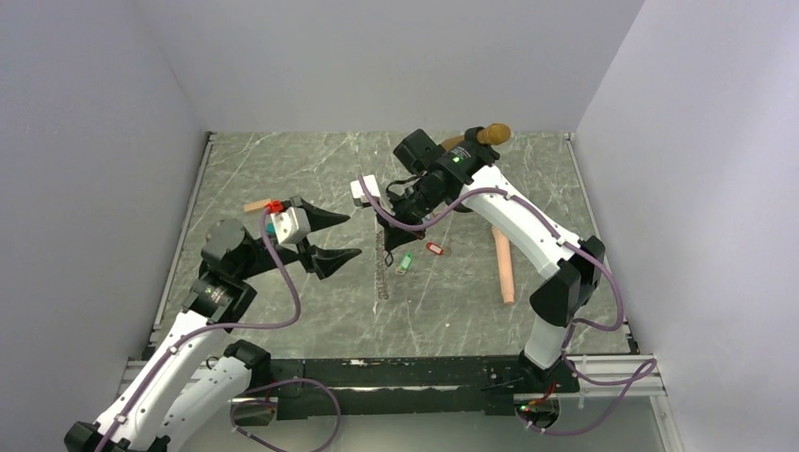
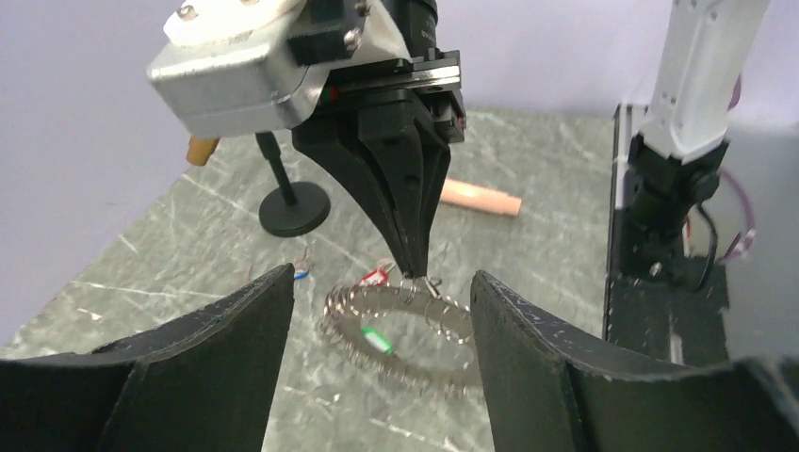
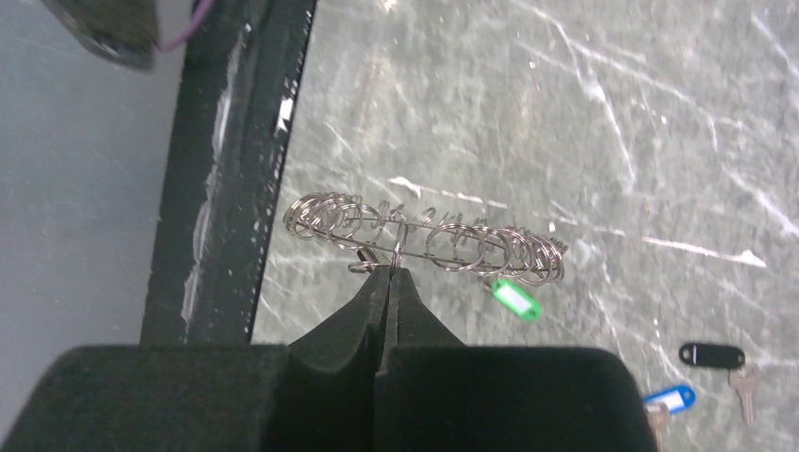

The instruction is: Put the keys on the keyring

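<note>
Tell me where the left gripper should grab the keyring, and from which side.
Likely the rim end nearest the robot, away from the shut right gripper pinching the top and from the green tag. The keyring stands on edge, its face toward the open left gripper, so come from the left, one finger through the hole, one outside.
</note>
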Motion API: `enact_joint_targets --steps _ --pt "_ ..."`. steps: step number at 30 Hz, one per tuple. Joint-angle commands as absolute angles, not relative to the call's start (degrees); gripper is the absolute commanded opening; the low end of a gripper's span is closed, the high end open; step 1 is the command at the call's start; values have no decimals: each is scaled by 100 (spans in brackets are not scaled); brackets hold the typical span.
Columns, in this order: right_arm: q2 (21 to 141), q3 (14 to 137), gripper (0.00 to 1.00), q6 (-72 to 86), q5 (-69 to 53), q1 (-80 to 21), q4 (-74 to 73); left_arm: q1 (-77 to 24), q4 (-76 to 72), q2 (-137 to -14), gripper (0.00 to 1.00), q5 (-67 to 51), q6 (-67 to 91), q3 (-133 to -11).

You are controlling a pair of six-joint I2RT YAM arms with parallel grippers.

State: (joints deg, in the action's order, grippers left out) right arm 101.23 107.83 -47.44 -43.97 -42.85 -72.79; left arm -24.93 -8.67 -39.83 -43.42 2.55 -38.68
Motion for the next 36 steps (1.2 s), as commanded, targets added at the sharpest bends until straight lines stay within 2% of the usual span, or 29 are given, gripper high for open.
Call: enact_joint_targets --steps 1,8,17,23,36 --pt "10008 11006 0 -4889 -3790 -4292 -7523 -2468 1173 -4185 72 -4575 -1611 -4442" --pt "10157 11098 0 -4929 -3784 -4201 -7608 -2518 858 -4478 64 -4894 -1752 -4559" --pt "10232 11149 0 -4965 -4015 -4111 -7687 -3043 -136 -5088 52 -4583 -1425 -4522" --pt "10227 11160 0 -4992 -4149 -4063 -7713 -3417 -28 -5542 40 -4106 -1512 -4735" --pt "10202 11162 0 -5036 -4314 -3999 -7756 -3680 -112 -5981 27 -3659 -1535 -4904"
